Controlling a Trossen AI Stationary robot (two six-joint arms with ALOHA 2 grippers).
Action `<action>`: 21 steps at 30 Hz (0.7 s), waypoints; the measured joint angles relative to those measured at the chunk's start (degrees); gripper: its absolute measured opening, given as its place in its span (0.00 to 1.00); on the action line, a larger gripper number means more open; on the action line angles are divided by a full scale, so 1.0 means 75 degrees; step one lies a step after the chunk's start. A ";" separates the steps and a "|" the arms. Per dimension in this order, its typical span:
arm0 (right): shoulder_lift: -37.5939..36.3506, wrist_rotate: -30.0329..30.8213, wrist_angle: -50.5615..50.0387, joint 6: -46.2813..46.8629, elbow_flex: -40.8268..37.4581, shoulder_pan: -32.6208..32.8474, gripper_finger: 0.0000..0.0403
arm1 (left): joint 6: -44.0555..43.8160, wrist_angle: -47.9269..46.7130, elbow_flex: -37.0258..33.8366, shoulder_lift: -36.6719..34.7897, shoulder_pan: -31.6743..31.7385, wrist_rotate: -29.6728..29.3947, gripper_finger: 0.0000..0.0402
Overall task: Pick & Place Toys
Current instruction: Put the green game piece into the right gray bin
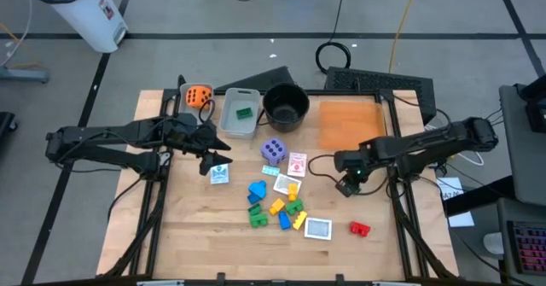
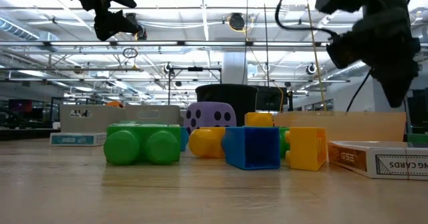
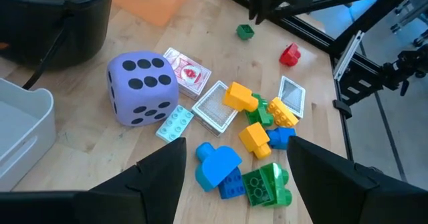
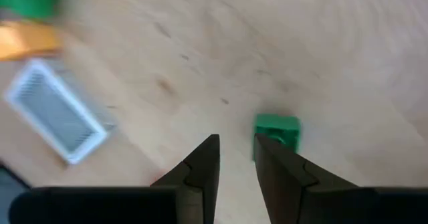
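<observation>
The toys lie in a loose heap at the table's middle: blue, yellow and green blocks (image 1: 277, 205), a purple die (image 1: 273, 151) and white-edged cards (image 1: 317, 228). A red block (image 1: 359, 228) lies apart, near the front right. An orange die (image 1: 198, 96) sits at the far left. My right gripper (image 4: 235, 147) hangs above the table right of the heap, slightly open with nothing between its fingers. A small green block (image 4: 276, 134) rests on the wood just beyond one fingertip. My left gripper (image 3: 236, 144) hovers open, left of the heap.
A grey bin (image 1: 239, 113) with a green block inside stands at the far middle. Beside it is a round black pot (image 1: 286, 107), and an orange mat (image 1: 350, 124) lies to its right. Bare wood shows along the table's near edge.
</observation>
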 joint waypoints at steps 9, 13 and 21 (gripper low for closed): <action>-0.0274 -0.1191 0.3299 -0.0268 0.0003 0.0020 0.21 | -0.0023 0.0002 0.0000 0.0000 0.0000 0.0000 0.66; -0.0274 -0.1276 0.4058 -0.0596 0.0011 0.0012 0.21 | -0.0023 -0.0006 0.0000 0.0000 0.0000 0.0000 0.66; -0.0274 -0.1211 0.3550 -0.0413 0.0012 0.0171 0.24 | 0.0035 -0.0011 0.0000 0.0000 0.0000 0.0000 0.66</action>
